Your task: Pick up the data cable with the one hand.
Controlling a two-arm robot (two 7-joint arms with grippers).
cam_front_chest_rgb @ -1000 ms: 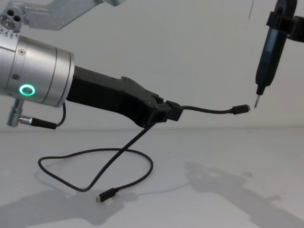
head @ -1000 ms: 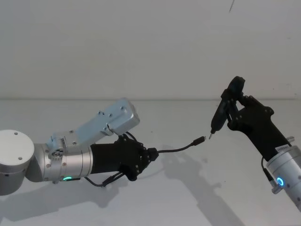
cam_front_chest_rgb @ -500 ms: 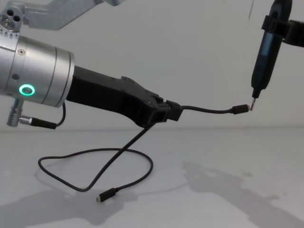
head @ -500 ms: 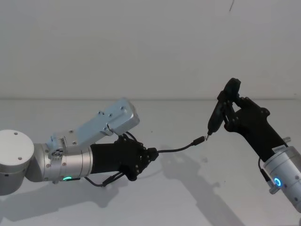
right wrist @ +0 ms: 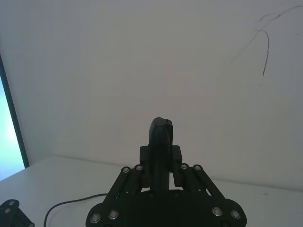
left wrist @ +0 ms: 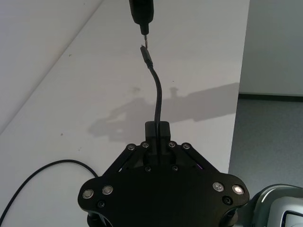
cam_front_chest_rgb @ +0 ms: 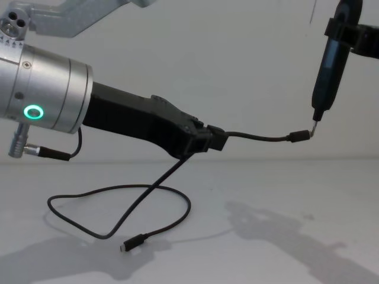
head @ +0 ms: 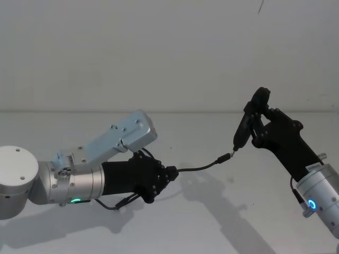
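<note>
- The jaws of the left gripper [left wrist: 157, 128] are pressed together on the data cable [left wrist: 158, 94], pinching it a short way behind the raised plug [cam_front_chest_rgb: 300, 135].
- This short end is held out in the air above the counter [cam_front_chest_rgb: 278, 236].
- The rest of the cable hangs from the jaws to the counter. There a loop and the second plug [cam_front_chest_rgb: 131, 244] lie well short of the far edge.
- The jaws of the right gripper [right wrist: 161, 161] are clamped on a slim black tool [cam_front_chest_rgb: 328, 71], held upright.
- Its metal tip [cam_front_chest_rgb: 315, 115] is positioned just at the raised plug; contact cannot be told.
</note>
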